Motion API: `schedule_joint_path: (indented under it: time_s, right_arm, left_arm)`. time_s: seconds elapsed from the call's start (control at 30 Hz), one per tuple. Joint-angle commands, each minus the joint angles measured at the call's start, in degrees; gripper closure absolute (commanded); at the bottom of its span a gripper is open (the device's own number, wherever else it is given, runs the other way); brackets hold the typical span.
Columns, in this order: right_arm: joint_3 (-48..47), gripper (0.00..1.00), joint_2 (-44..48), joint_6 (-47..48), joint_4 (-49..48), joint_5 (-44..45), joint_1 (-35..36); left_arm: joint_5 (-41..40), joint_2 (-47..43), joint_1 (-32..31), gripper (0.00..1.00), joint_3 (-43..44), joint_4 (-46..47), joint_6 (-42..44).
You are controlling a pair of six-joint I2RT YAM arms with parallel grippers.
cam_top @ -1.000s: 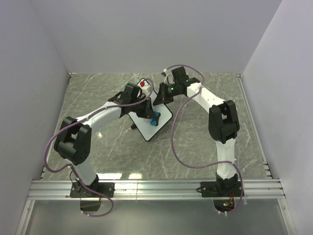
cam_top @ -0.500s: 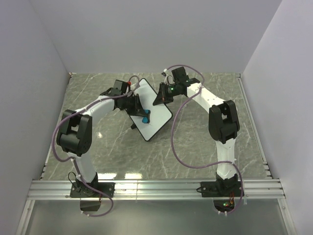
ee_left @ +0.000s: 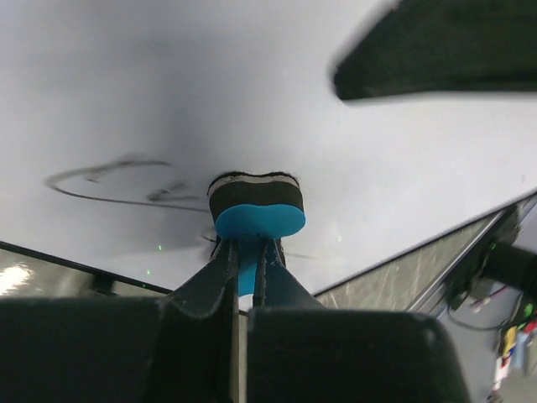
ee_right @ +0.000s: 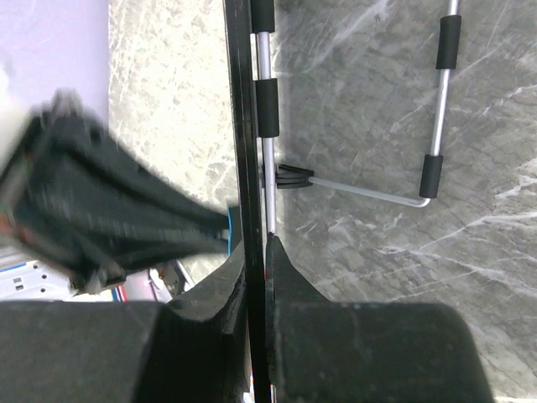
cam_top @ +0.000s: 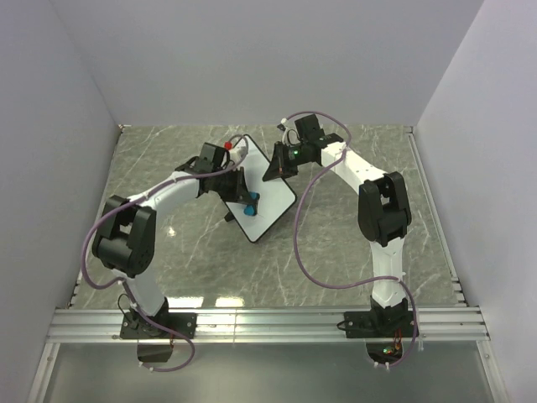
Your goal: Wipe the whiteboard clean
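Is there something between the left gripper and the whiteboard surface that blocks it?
Only the blue eraser that the left gripper holds; its felt side appears to press on the whiteboard. Nothing else visible stands between them.

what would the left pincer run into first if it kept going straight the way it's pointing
The whiteboard. The left pincer is shut on the blue eraser, whose pad looks pressed against the white face, beside the black scribbles.
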State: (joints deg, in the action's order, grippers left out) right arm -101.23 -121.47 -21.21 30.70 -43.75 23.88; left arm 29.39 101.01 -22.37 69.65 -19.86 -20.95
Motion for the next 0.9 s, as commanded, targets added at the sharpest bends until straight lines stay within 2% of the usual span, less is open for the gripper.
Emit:
schedule_joint_path:
  time_s: [0.0, 0.2, 0.3, 0.37, 0.5, 0.7, 0.87]
  right_arm:
    - [0.07, 1.0, -0.17, -1.11, 7.53, -0.73, 4.16]
    - [0.59, 1.0, -0.43, -1.2, 7.45, -1.16, 4.07]
    - [0.51, 1.0, -0.43, -1.02, 7.62, -1.08, 4.07]
    - [0.51, 1.0, -0.35, -0.94, 7.89, -1.08, 4.07]
    - [0.86, 1.0, 0.09, -0.76, 8.15, -0.99, 3.89]
    - [1.82, 1.0, 0.62, -0.5, 8.24, -1.08, 3.46]
    - [2.35, 1.0, 0.36, -0.32, 8.41, -1.52, 3.46]
  left_arm:
    - [-1.18, 4.28, -8.65, 1.0, -4.34, -1.58, 4.16]
    - [-1.17, 1.39, -8.74, 1.0, -4.78, -3.26, 4.61]
    - [-9.32, 0.94, -8.13, 1.0, -4.43, -2.91, 2.42]
    - [-13.55, 1.81, -5.77, 1.0, -4.26, -2.21, 1.09]
    - [-16.11, 4.1, 0.47, 1.0, -2.42, -1.06, -0.76]
    - [-24.28, 10.95, 6.81, 1.0, 5.93, -4.57, 2.14]
    - [-23.59, 13.77, 8.75, 1.0, 13.49, -5.63, 1.53]
